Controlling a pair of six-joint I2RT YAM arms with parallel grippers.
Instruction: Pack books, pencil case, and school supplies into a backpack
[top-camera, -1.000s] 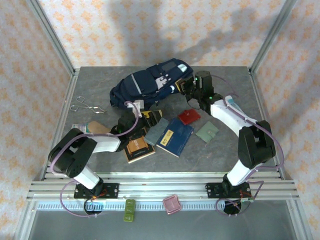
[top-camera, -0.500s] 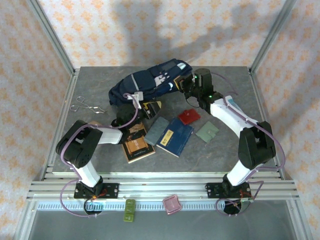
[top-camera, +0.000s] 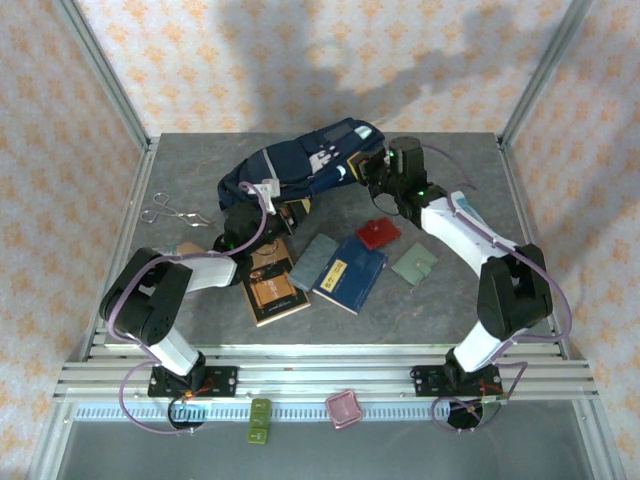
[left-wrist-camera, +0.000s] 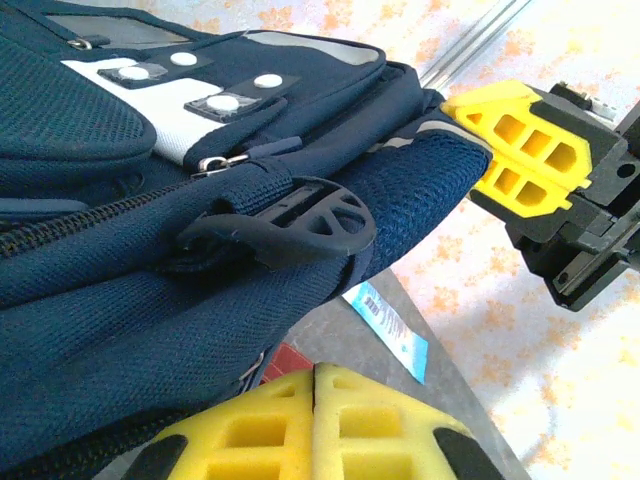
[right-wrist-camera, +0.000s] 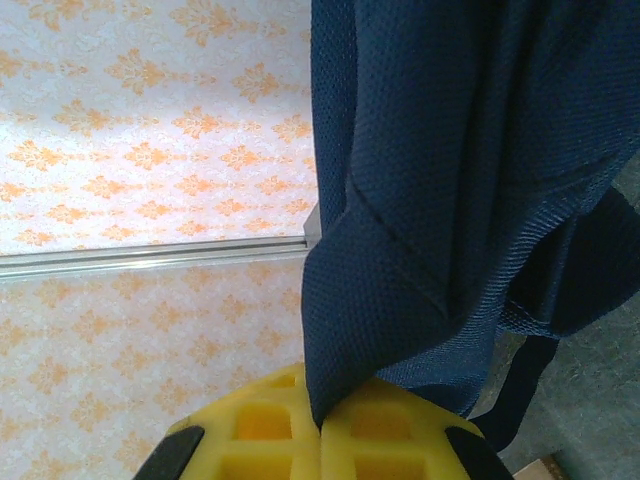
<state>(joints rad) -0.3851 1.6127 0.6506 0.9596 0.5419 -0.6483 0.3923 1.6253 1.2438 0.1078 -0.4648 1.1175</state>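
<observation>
Far centre of the bench: large navy blue backpack with white and grey trim, lying on its side, a fold of its mesh fabric pinched in my right tool. Nearer to me, left to right, I see: brown book with dark cover panel; slim grey-blue pencil case, just beside the navy blue book with small yellow label; flat red square piece; dull grey-green square piece. All five lie flat and askew.

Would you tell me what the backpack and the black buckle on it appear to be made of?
The backpack looks like woven navy fabric, matte, with a visible mesh weave. Its black buckle appears moulded plastic, slightly glossy, with ribbed spokes.
</observation>
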